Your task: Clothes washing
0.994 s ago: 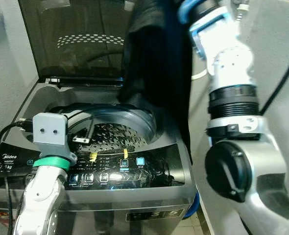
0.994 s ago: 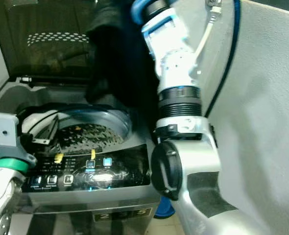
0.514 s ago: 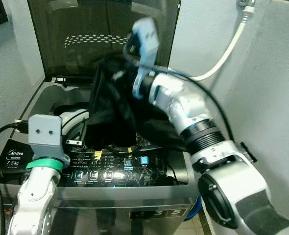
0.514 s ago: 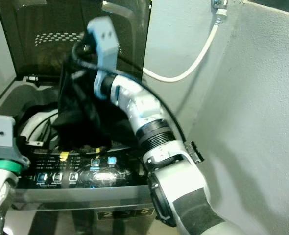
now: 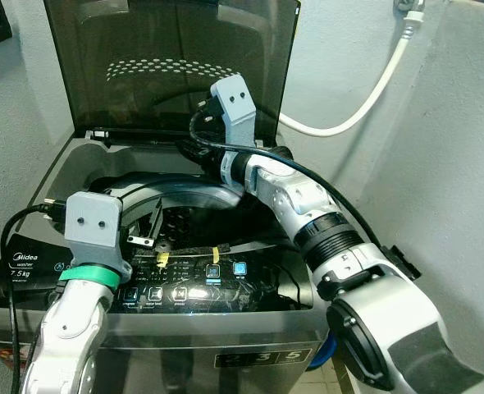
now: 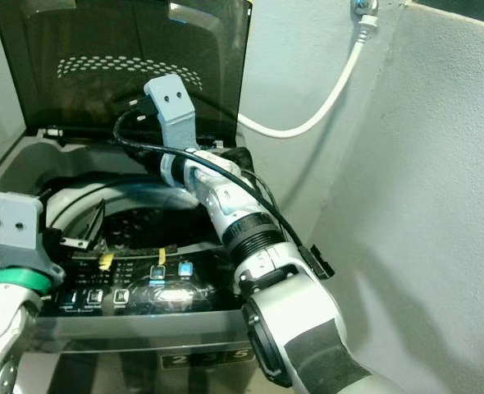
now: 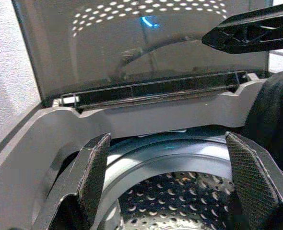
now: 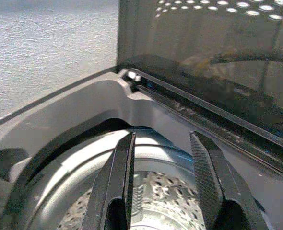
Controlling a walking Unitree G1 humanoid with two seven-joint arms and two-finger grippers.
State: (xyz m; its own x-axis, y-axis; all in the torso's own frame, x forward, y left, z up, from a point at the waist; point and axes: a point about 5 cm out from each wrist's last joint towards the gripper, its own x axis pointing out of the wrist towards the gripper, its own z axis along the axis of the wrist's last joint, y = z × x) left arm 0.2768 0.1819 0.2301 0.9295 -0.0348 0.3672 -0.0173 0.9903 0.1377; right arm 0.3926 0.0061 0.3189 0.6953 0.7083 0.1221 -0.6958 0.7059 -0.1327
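The top-loading washer stands with its smoked lid [image 5: 168, 66] raised, and the perforated drum [image 5: 189, 220] shows below. My right arm reaches over the tub, its wrist block [image 5: 230, 103] near the lid hinge. The right gripper [image 8: 163, 163] is open above the drum's back rim with nothing between its fingers. A black garment [image 7: 276, 110] lies bunched at the tub's right rim [image 5: 280, 156], under that arm. My left gripper [image 7: 170, 158] is open wide at the front left of the tub, and its fingers [image 5: 148, 234] hang just over the opening.
The lit control panel [image 5: 201, 283] runs along the washer's front edge. A white hose [image 5: 365, 107] curves down the wall behind. A grey wall [image 5: 463, 164] stands close on the right. Black cables [image 5: 20, 217] trail from my left wrist over the washer's left side.
My right arm swung down from high above the lid to over the tub. The black garment it carried has left the gripper. The left arm barely moved.
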